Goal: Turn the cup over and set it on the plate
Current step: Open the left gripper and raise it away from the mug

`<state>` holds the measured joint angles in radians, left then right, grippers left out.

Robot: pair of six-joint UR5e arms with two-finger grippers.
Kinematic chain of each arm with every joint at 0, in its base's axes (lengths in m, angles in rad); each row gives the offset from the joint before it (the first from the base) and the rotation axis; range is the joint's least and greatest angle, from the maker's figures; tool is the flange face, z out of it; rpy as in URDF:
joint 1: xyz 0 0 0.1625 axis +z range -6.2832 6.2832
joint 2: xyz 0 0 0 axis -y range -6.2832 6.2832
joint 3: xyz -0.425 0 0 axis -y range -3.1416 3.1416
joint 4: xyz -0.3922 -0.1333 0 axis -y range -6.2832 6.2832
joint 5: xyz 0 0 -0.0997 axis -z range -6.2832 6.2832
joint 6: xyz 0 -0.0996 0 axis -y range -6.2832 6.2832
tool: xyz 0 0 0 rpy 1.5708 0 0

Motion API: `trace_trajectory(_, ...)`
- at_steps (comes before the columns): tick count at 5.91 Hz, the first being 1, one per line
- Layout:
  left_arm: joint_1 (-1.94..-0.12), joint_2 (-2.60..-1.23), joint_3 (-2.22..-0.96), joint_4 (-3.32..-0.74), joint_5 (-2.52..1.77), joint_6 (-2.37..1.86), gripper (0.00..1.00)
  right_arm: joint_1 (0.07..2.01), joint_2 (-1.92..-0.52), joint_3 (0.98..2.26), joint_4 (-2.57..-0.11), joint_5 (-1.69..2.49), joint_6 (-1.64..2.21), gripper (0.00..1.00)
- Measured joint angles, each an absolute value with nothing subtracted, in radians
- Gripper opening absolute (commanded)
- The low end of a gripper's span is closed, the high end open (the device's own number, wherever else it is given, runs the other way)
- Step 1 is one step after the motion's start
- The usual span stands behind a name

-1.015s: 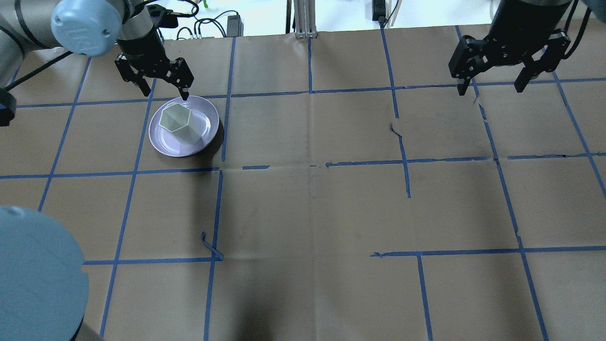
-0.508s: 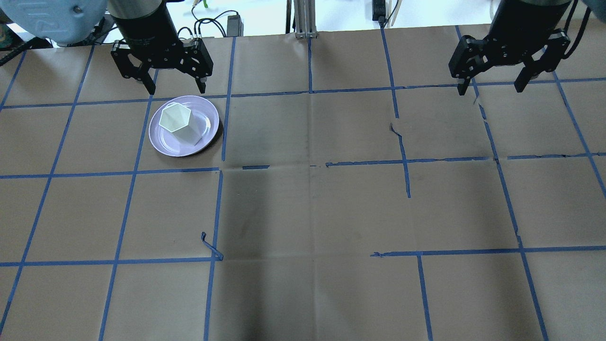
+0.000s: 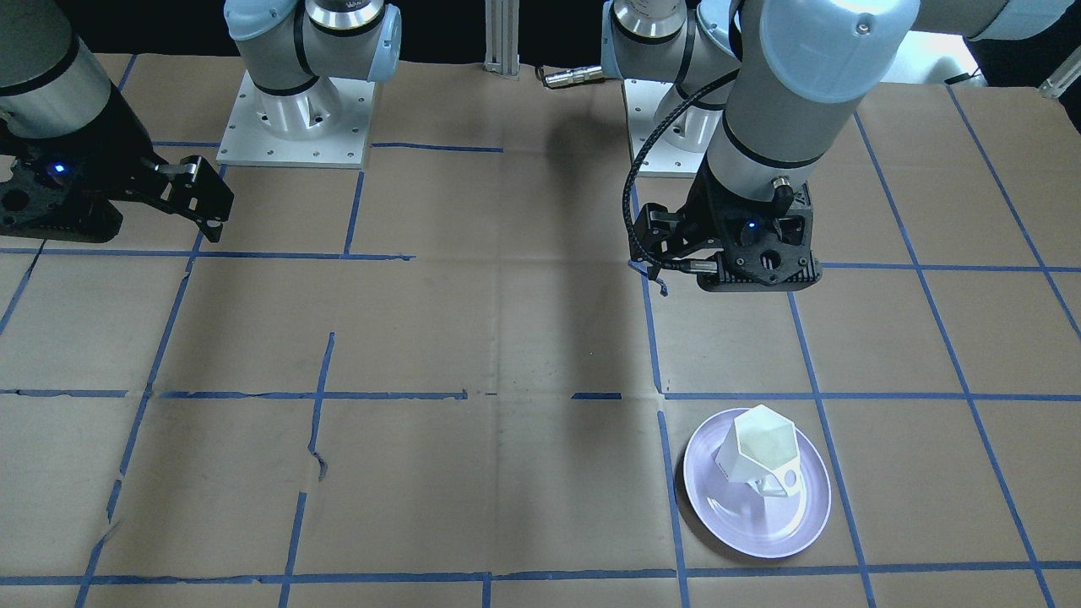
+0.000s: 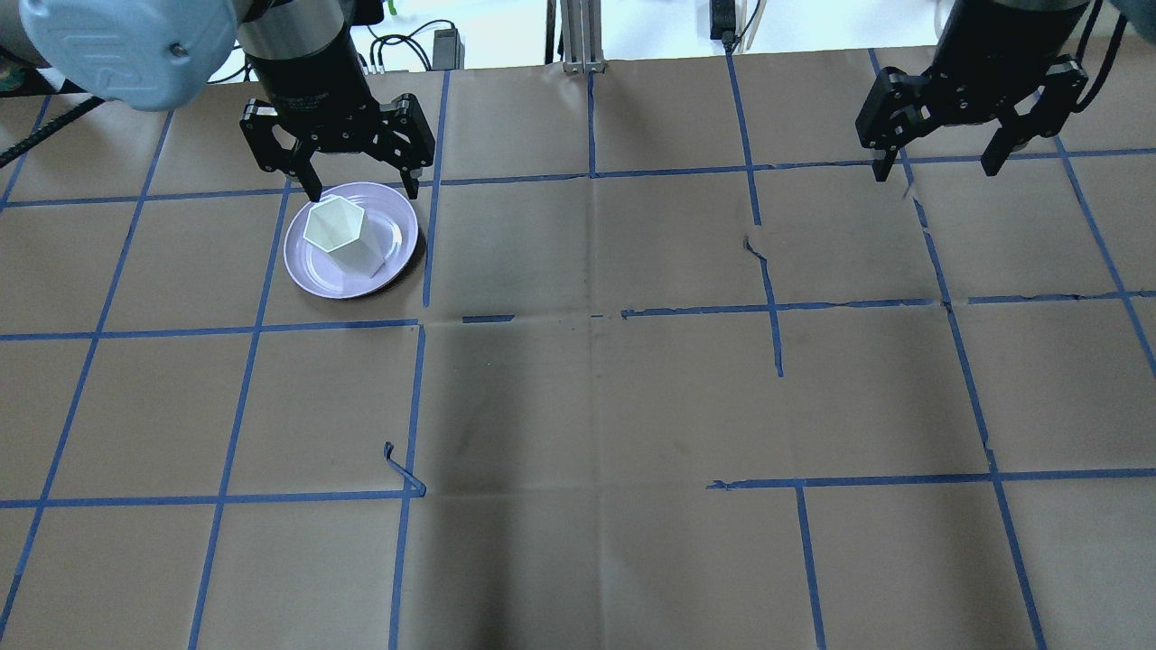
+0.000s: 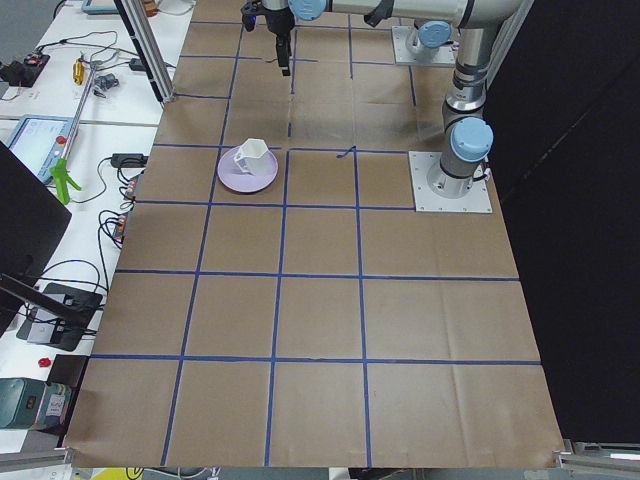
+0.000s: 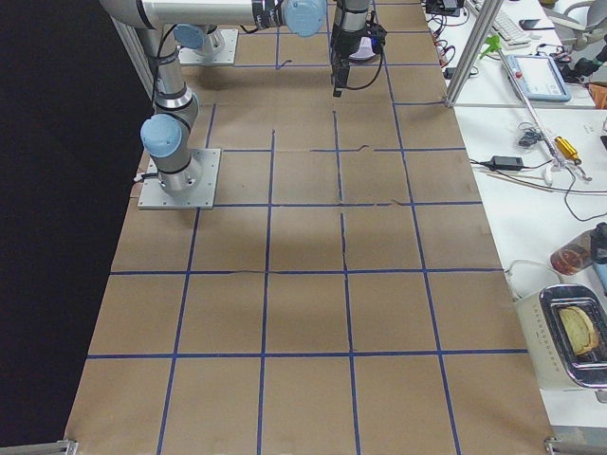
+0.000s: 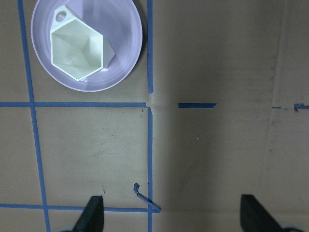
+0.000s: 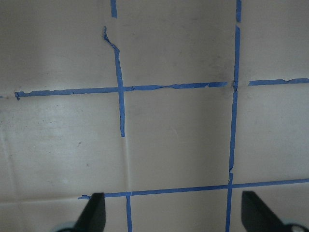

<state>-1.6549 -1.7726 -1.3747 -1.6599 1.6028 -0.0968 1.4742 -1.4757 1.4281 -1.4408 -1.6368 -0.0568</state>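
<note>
Cup [image 4: 343, 236] is sitting mouth-up on the plate [image 4: 312, 278]. Left gripper [image 4: 363, 192] is hovering above, near the plate, fingers spread. Right gripper [image 4: 936, 171], likewise spread, is hanging well away from the plate. Any dipping finger risks clipping and toppling the cup.

One cup [image 4: 343, 239] | one plate [image 4: 312, 271] | two grippers: left gripper [image 4: 363, 192], right gripper [image 4: 935, 171] | one paper-covered table [image 4: 587, 406]

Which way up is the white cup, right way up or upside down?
Right way up. The left wrist view looks straight into the open mouth of the cup, which stands on the plate.
</note>
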Motion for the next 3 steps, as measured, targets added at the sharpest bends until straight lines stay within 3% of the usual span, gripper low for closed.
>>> trace_trajectory(3,-1.653,-1.761,-1.379,-1.659,1.585,-0.091,0.99,1.474,-1.476,1.428,-1.441,-1.637,-0.057,1.00)
